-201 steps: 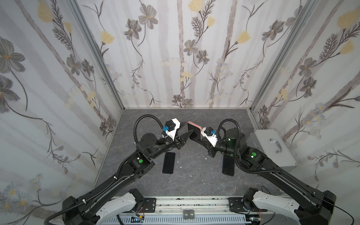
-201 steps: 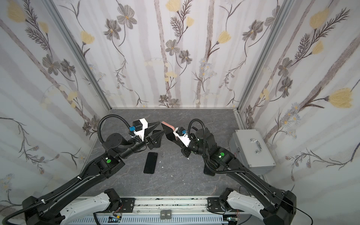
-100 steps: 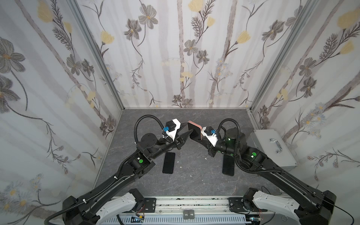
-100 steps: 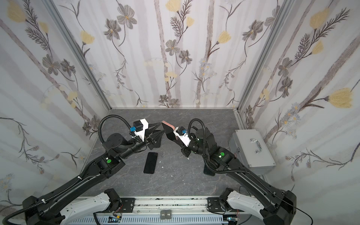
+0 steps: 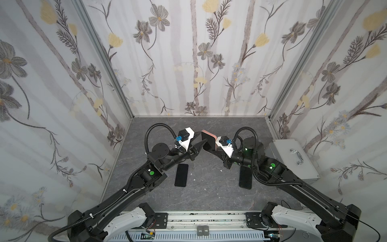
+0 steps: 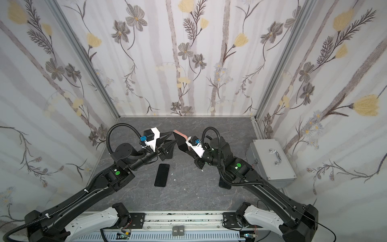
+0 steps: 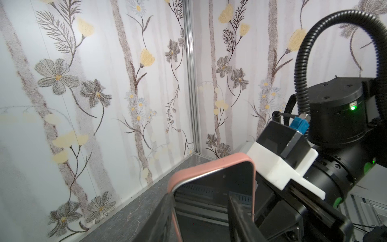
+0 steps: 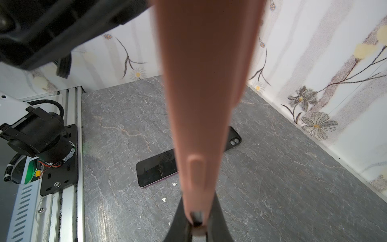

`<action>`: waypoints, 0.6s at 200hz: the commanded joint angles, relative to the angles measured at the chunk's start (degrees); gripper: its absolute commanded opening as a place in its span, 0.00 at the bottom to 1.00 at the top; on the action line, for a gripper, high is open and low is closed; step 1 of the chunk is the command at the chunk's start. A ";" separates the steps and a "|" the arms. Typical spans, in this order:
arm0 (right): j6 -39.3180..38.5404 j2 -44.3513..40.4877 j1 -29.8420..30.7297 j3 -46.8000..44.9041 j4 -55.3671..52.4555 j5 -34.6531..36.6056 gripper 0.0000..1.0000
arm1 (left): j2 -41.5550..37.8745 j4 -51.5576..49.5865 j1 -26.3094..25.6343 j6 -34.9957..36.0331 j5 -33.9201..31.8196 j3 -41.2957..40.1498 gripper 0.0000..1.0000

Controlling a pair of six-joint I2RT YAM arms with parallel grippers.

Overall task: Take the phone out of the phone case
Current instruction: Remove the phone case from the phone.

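A phone [image 7: 211,188] in a pink phone case [image 7: 209,167] hangs above the table between my two arms, screen toward the left wrist view. My right gripper [image 8: 196,220] is shut on the case's [image 8: 205,83] lower end. My left gripper [image 7: 200,196] is open at its upper end: one finger [image 7: 168,207] lies against the outside of a pink long edge, the other [image 7: 236,209] stands in front of the screen. Whether that one touches the glass I cannot tell. Both top views show the case [image 5: 208,134] [image 6: 179,132] between the left gripper [image 5: 200,138] [image 6: 173,138] and the right gripper [image 5: 212,149] [image 6: 187,152].
A bare black phone [image 5: 181,175] [image 8: 157,167] lies screen up on the grey table [image 5: 209,188]. An empty black case [image 8: 234,141] lies just behind it. Another dark phone [image 5: 245,177] lies partly under my right arm. A silver metal box [image 5: 293,159] stands at the right wall.
My left gripper's jaws have narrowed a little at the case's upper end. The right arm and the case have barely moved.
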 commanded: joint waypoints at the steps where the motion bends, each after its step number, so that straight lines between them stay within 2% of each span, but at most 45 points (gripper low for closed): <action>1: -2.85 0.59 0.53 0.83 1.30 -3.61 0.00 | 0.02 1.46 0.05 0.46 0.47 0.24 0.45; 120: -5.25 0.32 2.14 0.92 0.35 -3.96 0.00 | -0.07 1.46 -0.01 0.09 0.60 -0.26 0.45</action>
